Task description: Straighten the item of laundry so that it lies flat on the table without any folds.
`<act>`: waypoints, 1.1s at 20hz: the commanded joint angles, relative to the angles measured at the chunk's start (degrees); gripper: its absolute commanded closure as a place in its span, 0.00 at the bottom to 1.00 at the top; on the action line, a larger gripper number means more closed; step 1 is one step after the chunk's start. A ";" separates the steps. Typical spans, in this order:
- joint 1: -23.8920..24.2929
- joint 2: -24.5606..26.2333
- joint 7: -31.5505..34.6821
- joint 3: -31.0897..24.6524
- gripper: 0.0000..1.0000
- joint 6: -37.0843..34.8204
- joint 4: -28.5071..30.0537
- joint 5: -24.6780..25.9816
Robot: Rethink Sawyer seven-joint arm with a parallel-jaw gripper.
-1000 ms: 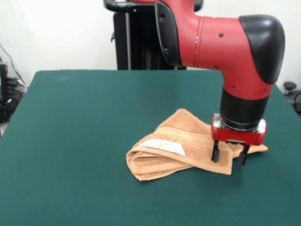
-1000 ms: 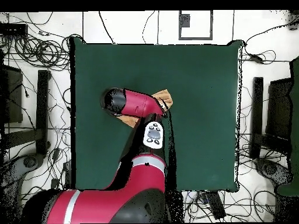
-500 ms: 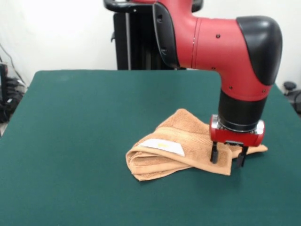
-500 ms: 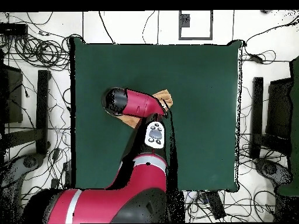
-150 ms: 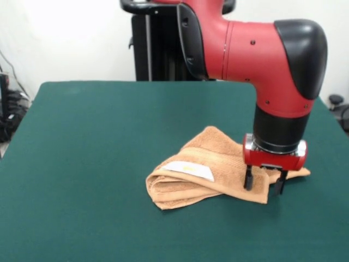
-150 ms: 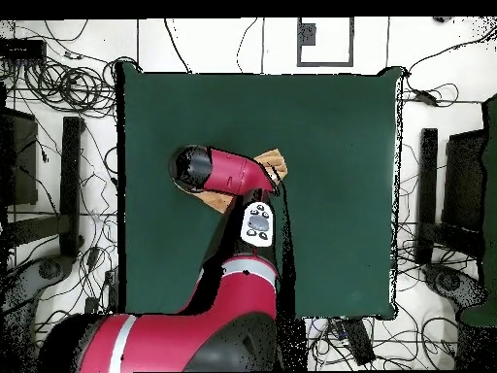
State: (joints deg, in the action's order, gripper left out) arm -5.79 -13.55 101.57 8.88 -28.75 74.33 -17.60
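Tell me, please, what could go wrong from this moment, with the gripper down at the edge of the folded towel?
1. The gripper stands open astride the thick folded edge of the towel. On closing it may pinch several layers together, so a pull would drag the bundle instead of opening it.
2. The fingertips look very near the table; going lower could press into the green top.
3. The overhead view hides most of the towel under the arm, so checking is hard.

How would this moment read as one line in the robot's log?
end effector: open, astride towel edge | towel: folded, bunched | table: green | flattening: not done
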 commanded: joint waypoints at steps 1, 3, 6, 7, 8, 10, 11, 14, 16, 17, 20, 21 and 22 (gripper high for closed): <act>-0.70 5.57 11.99 -1.43 1.00 1.00 1.06 0.10; -1.24 5.95 12.23 -0.19 1.00 -0.68 -0.10 0.25; -1.33 6.11 12.22 0.28 1.00 0.65 -0.41 0.32; -1.32 6.08 12.07 0.49 1.00 0.61 -0.71 0.39; -1.31 6.04 11.93 0.71 1.00 0.57 -1.01 0.45; -2.18 4.64 13.16 1.97 1.00 -2.20 -0.59 0.07; -2.96 2.75 13.93 3.17 1.00 -4.97 -0.03 0.06; -4.36 -2.71 14.80 5.94 1.00 -12.92 1.28 0.34; -4.51 -6.26 14.59 7.07 1.00 -18.50 2.52 0.49; -4.49 -7.61 14.29 7.51 1.00 -19.97 3.27 0.62; -3.25 -10.61 11.68 7.51 1.00 -20.53 6.41 1.24; -2.53 -11.40 10.45 7.32 1.00 -20.46 7.44 1.58; -1.87 -12.12 9.36 7.29 1.00 -20.70 8.24 2.00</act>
State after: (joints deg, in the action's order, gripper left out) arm -8.27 -19.58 101.59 14.83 -40.91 74.52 -17.52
